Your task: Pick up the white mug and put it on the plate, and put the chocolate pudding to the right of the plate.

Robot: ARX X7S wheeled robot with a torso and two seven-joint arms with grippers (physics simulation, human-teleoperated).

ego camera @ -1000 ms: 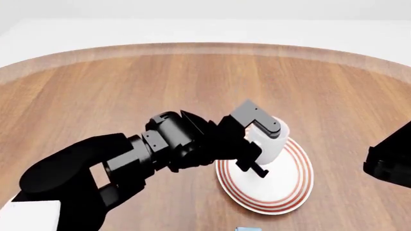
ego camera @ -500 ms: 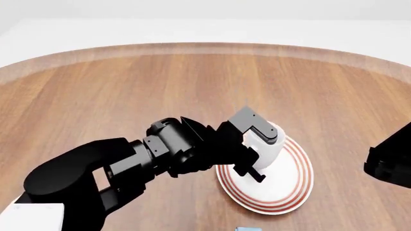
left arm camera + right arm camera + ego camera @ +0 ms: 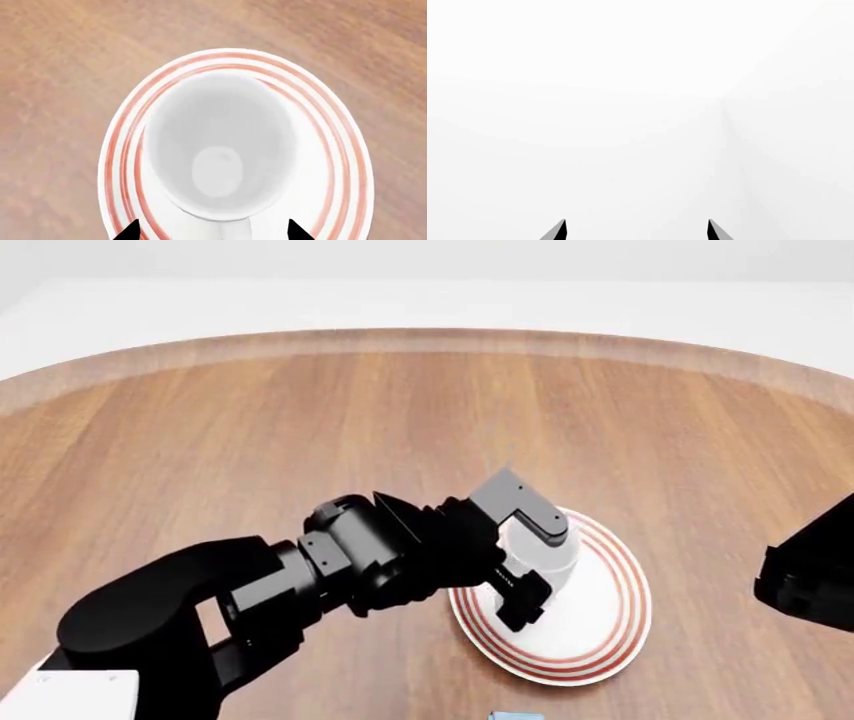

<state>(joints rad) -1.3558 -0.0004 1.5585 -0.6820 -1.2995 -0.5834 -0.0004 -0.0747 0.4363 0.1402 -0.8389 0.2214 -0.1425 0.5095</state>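
— What did your left gripper [image 3: 521, 560] have?

— Its fingers [image 3: 531, 508] sat on either side of the white mug's handle, spread to about the mug's width; they weren't pressing on it. The mug stood upright just beyond them, mouth up, on the plate [image 3: 611, 625].

— And beyond the fingers?

— The plate's red rings showed all around the mug, on the wooden table [image 3: 267, 440]. Nearer me than the plate, a blue sliver at the frame edge was too small to name.

— The right gripper [image 3: 637, 231]?

— Fingertips [image 3: 557, 231] apart, nothing between them, facing blank white.
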